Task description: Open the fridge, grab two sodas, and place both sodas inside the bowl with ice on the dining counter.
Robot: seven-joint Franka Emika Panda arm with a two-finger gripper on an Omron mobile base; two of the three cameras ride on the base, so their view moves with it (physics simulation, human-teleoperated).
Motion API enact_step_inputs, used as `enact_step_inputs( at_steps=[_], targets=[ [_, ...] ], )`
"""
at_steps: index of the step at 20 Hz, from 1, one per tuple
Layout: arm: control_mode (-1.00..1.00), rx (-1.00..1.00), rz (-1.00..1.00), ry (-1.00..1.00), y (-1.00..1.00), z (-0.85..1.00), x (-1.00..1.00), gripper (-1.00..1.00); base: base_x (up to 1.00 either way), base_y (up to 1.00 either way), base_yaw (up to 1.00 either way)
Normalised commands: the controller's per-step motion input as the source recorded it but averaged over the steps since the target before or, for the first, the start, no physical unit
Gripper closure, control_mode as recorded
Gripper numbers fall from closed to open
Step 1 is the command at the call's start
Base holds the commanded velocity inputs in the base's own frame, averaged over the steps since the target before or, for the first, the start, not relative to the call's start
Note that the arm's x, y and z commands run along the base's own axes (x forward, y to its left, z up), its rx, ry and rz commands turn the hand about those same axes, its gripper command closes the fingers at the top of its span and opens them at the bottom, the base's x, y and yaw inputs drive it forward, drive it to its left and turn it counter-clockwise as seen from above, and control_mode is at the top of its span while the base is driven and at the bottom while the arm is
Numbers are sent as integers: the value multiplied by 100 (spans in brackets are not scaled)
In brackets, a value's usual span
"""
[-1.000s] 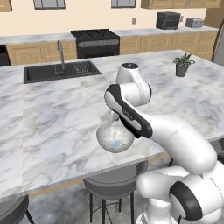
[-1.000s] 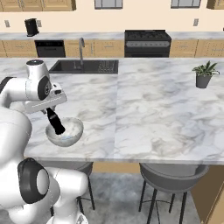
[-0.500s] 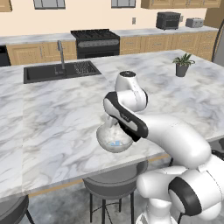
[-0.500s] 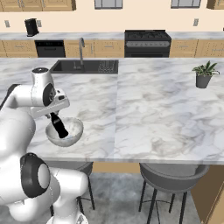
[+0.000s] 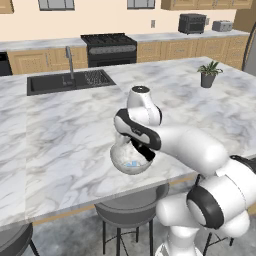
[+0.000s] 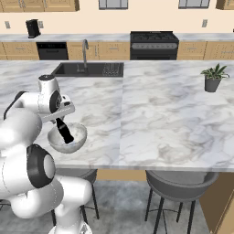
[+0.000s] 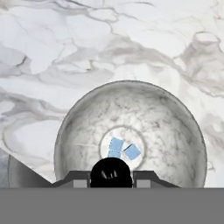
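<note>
Gripper (image 6: 67, 138) clamped on a soda (image 6: 64, 130), over the bowl (image 6: 78, 135).

In the hand view the can's round dark end (image 7: 111, 173) sits between the 2 fingers, which press its sides, and it points down into the bowl (image 7: 175, 127). The right base view shows the dark can tilted, its lower end inside the bowl's rim. At the bowl's pale bottom lie about 3 blue ice cubes (image 7: 124, 149), just beyond the can. The bowl (image 5: 120, 162) stands on the marble counter (image 5: 60, 135) near its front edge, above a stool (image 5: 131, 207). Beyond the bowl, well apart, the black sink (image 5: 67, 81) is set in the counter; a potted plant (image 5: 207, 73) stands far to the bowl's right.
</note>
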Motion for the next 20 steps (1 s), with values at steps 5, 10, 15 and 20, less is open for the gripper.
enact_step_inputs(
  at_steps=[5, 10, 15, 20],
  targets=[
    [-100, 0, 0, 0, 18, -29, 4, 100, 0, 0, 0],
    [-100, 0, 0, 0, 13, -27, 0, 100, 0, 0, 0],
    [-100, 0, 0, 0, 1, -16, 9, 100, 0, 0, 0],
    [-100, 0, 0, 0, 0, -17, 8, 100, 0, 0, 0]
  ],
)
